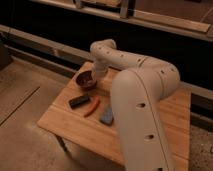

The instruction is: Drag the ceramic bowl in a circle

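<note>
Item: dark reddish round ceramic bowl (85,80), far-left corner of light wooden table (60,122). Gripper (94,75) sits at its right rim, bowl immediately left and below (grip state: cannot tell). Black rectangular block (79,101) lies near.

Ceramic bowl (84,81): small, round, dark reddish-brown, upright with its opening facing up. It sits near the far left corner of the wooden table (56,118), just left of frame centre. Gripper (93,77) is at the bowl's right rim; can't tell whether it's touching.
</note>
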Tool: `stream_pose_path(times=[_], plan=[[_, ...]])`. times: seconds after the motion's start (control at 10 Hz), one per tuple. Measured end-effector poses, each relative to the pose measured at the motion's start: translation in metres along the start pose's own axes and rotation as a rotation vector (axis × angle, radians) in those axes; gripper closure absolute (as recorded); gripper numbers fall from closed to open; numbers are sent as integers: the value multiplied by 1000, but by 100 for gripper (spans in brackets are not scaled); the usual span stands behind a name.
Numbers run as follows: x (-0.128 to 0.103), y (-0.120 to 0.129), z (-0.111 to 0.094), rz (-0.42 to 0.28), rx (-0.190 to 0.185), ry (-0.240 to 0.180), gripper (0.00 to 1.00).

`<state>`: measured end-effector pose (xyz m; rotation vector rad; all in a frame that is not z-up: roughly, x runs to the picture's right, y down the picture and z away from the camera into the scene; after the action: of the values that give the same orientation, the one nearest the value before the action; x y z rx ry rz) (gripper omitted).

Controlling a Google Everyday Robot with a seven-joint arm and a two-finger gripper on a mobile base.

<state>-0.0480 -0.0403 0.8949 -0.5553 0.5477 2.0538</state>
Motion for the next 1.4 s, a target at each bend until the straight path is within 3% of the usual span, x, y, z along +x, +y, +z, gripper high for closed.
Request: stream_pose_path(times=[0.7, 1.4], plan=[[1, 7, -9, -17, -16, -20, 30], [2, 20, -77, -74, -120, -160, 30]])
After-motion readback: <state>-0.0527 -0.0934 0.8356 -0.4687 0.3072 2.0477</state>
